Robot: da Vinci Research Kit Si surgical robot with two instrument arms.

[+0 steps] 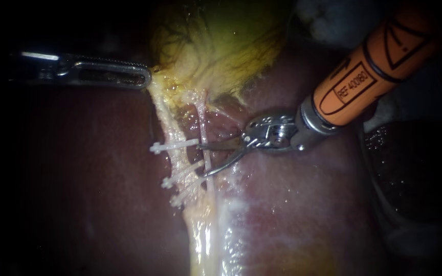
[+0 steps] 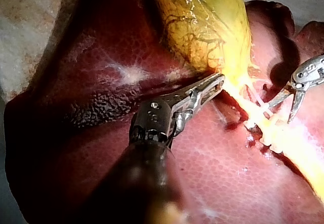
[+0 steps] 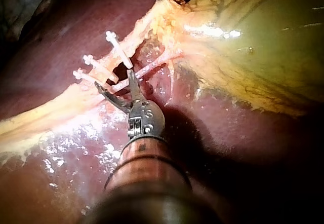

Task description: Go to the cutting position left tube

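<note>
Right instrument (image 1: 203, 160): blades apart, gripping nothing, tips just beside the near ends of the clips.
Thin tube (image 1: 202, 122): just beside the clips on the blade side, seemingly lying in the open gap of the blades.
Clips (image 1: 175, 147): three, white, all seated across the left tube (image 1: 166, 120).
Left tube: pale yellow cord through the clips, uncut between them.
Liver (image 1: 78, 194): dark red bed under the clips.
Gallbladder (image 1: 216, 46): beyond the clips, yellow-green, neck drawn taut.
Left instrument (image 1: 147, 77): well beyond the clips, jaws together, apparently clamped on the edge of the gallbladder's neck.
Done: approach nearly finished, blades level with the gap between the two clips nearest the gallbladder.
Left, by judgement: a short advance to straddle the left tube there.
Right wrist view only: thin tube running between the blades.
Left wrist view only: blade tips stopping short of the clipped tube.
</note>
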